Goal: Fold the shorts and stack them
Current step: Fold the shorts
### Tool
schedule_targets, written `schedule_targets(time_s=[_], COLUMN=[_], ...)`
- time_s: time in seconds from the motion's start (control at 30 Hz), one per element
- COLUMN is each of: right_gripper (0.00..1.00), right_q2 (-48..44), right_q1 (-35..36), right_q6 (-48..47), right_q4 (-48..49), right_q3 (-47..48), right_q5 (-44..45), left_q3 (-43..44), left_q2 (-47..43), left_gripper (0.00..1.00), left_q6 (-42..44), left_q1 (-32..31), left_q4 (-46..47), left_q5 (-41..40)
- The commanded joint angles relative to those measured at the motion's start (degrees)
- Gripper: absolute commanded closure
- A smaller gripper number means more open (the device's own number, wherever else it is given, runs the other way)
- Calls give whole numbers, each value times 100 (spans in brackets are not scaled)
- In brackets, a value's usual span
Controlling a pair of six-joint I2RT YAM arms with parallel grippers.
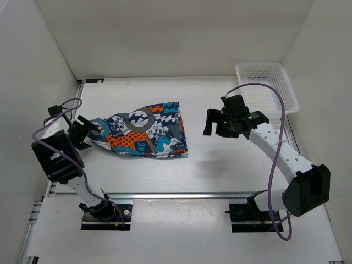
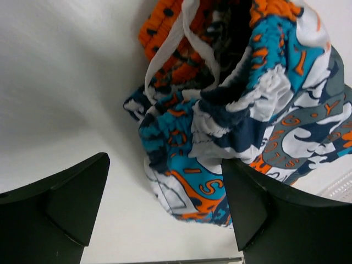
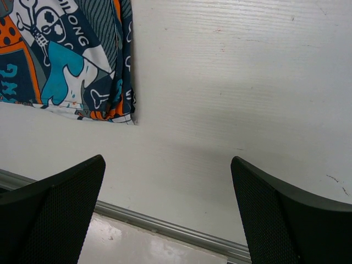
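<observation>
On the white bench (image 1: 220, 165), slightly left of centre, lie the soft fabric shorts with a busy cartoon print of skulls and circles in blue, orange, teal, white and black (image 1: 146, 130). We see them roughly flattened into a wedge, narrow and bunched at the left end and wider and flatter at the right. A white plastic mesh basket (image 1: 286, 82) stands well apart at the far right corner.

We see the left gripper (image 2: 165, 162) just beside the bunched left end, jaws spread wide and holding nothing. Its wrist view shows the gathered elastic waistband (image 2: 242, 82) crumpled ahead of the fingers, with a loose white strip of cloth or cord (image 2: 195, 41) looping across it. The right gripper (image 3: 168, 160) hangs over bare bench to the right of the shorts, jaws fully apart and empty. Its view catches only the near right hem corner (image 3: 124, 113).

We judge the cloth light and limp. It will likely sag, drag and slide over the smooth bench, and layers may separate when lifted. The thicker waistband looks like the firmest hold on the left, and a hem corner suits the right. A deep pinch through every layer should keep the fold together, and the loose strip could snag.
</observation>
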Motion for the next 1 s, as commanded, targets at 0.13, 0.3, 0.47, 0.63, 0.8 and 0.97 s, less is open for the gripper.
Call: schedule_targets(time_s=[0.13,0.3,0.47,0.63,0.8,0.97], right_gripper=[0,0,0,0,0,0], right_q2=[-55,-55,-55,-3,50,103], right_q1=[-27,-27,-27,-27,-27,-27], right_q6=[-113,-113,-113,-113,-113,-113], right_q4=[80,79,79,79,79,79], right_q3=[-52,-104,-104,-104,-104,-104], right_q5=[-79,-79,-131,-131,-184,-184], left_q3=[61,429,580,782,1027,1212], left_q2=[552,921,1193,1264,1395,1712], left_gripper=[10,19,30,31,26,52], left_q6=[-24,-24,-77,-77,-77,-155], left_q1=[37,-182,-289,-534,-763,-1009], left_q4=[595,595,595,595,595,595], left_q5=[-80,-493,-950,-1162,-1793,-2269])
